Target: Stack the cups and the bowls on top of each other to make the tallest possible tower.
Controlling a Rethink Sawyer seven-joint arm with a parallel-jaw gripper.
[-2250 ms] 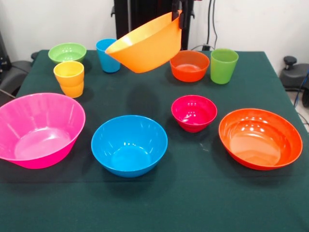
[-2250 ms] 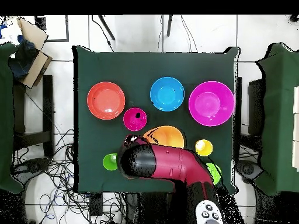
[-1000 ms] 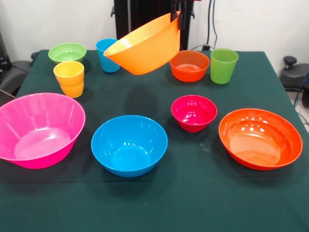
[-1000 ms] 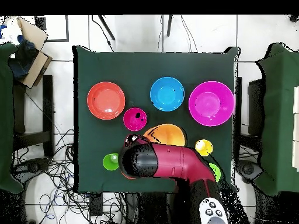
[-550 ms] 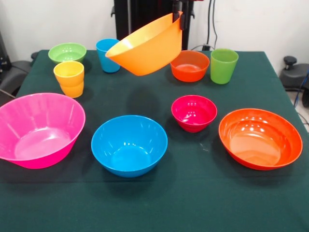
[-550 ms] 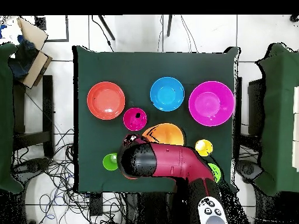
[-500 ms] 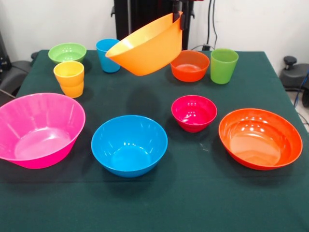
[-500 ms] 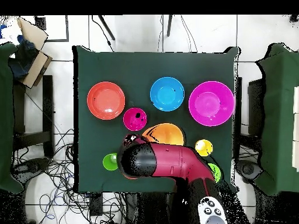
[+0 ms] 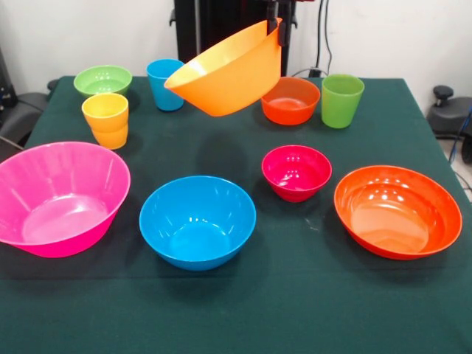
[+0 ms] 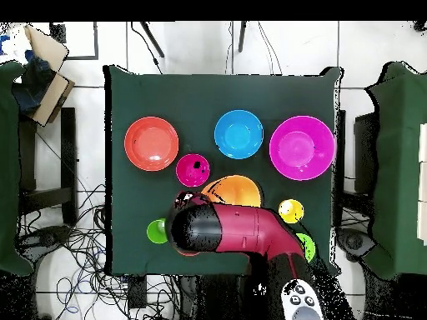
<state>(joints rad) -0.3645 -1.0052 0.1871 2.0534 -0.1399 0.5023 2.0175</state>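
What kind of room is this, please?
Probably a robotics lab. A red robot arm works at a table under a green cloth, loose cables lie across the tiled floor, and more cloth-covered tables stand at the sides.

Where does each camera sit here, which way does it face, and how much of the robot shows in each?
Front view: across the table, facing the robot; only the gripper shows, clamped on the rim of the big orange bowl, held tilted in the air.
Overhead view: above, looking straight down; the red and black arm covers part of that bowl.
Shared: the green tablecloth, the blue bowl and the pink bowl.
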